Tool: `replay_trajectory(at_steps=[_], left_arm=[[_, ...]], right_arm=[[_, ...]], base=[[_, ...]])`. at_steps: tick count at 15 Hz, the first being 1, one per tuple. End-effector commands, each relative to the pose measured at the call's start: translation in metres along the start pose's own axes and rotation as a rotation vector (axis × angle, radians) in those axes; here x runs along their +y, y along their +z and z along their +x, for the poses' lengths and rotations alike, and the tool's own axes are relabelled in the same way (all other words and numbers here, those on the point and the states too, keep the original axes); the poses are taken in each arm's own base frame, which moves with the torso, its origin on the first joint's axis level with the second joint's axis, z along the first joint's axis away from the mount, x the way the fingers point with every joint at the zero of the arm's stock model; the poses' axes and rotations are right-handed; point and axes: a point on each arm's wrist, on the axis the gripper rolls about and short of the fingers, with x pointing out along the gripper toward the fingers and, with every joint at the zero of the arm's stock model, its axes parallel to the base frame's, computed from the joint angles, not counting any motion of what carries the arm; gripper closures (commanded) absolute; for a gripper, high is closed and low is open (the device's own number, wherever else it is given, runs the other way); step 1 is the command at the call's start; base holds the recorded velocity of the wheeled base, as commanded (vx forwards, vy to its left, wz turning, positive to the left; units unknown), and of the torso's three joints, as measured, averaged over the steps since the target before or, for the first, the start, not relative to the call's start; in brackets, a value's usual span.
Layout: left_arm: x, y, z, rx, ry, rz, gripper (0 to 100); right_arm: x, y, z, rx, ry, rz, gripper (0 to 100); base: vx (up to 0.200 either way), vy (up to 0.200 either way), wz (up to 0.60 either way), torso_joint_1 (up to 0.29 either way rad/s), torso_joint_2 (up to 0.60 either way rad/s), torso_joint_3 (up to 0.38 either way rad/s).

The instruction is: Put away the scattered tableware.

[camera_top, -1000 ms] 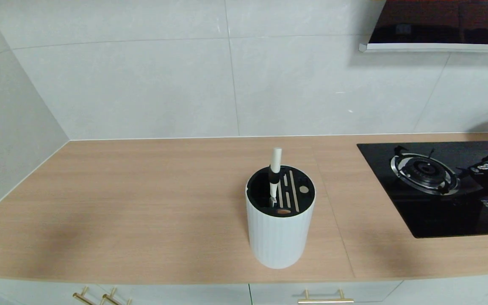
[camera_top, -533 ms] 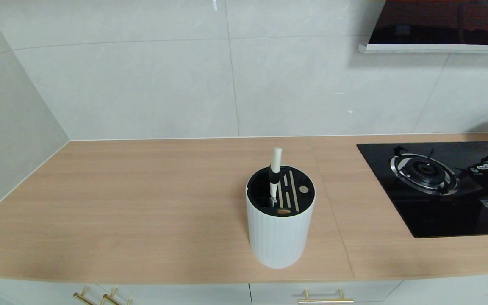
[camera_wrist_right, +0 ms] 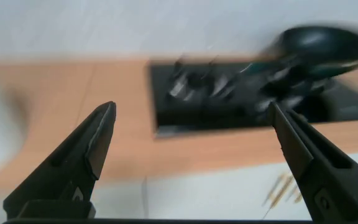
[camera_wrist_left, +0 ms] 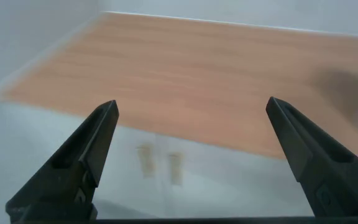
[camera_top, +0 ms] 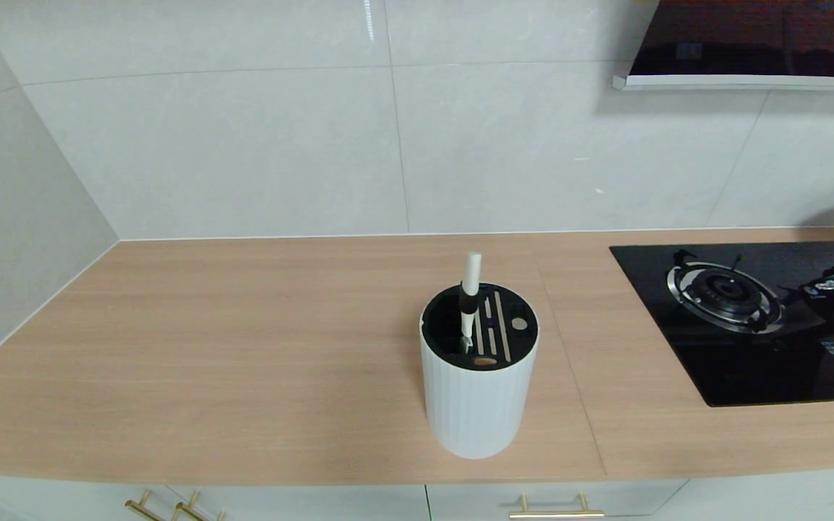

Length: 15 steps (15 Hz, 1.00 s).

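White ribbed cylindrical holder [camera_top: 478, 405], black slotted top [camera_top: 512, 340], white-handled utensil [camera_top: 470, 289] upright

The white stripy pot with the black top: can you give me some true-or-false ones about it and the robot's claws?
1. The white ribbed cylindrical holder stands upright on the light wooden countertop. True.
2. The white-handled utensil lies flat on the countertop. False: it stands in the holder's black slotted top.
3. The black glass gas stove sits on the holder's right. True.
4. The left claw is shut on a spoon. False: it is open and empty.
5. The right claw is open. True.
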Motion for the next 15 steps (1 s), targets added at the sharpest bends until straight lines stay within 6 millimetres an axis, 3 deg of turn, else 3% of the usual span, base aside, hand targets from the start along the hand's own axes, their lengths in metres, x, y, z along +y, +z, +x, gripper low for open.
replay_trajectory(at_steps=[1,7,12,15], left_arm=[[-0.0015,-0.0046,0.0003,0.028,-0.071,0.057,0],[-0.0024,-0.0059,0.0002,0.043,-0.121,0.103,0],[-0.0024,-0.0058,0.0002,0.045,-0.119,0.044,0],[-0.0024,-0.0058,0.0002,0.045,-0.119,0.046,0]], right_arm=[[0.0014,-0.0079,0.0002,0.059,0.034,0.006,0],[0.004,-0.0073,0.0001,0.048,0.153,0.016,0],[0.0039,-0.008,0.0001,0.053,0.145,-0.017,0],[0.003,-0.012,-0.0001,0.099,0.095,0.056,0]], base=[[0.0,0.0,0.0,0.0,0.0,0.0],[0.0,0.0,0.0,0.0,0.0,0.0],[0.0,0.0,0.0,0.0,0.0,0.0],[0.0,0.0,0.0,0.0,0.0,0.0]])
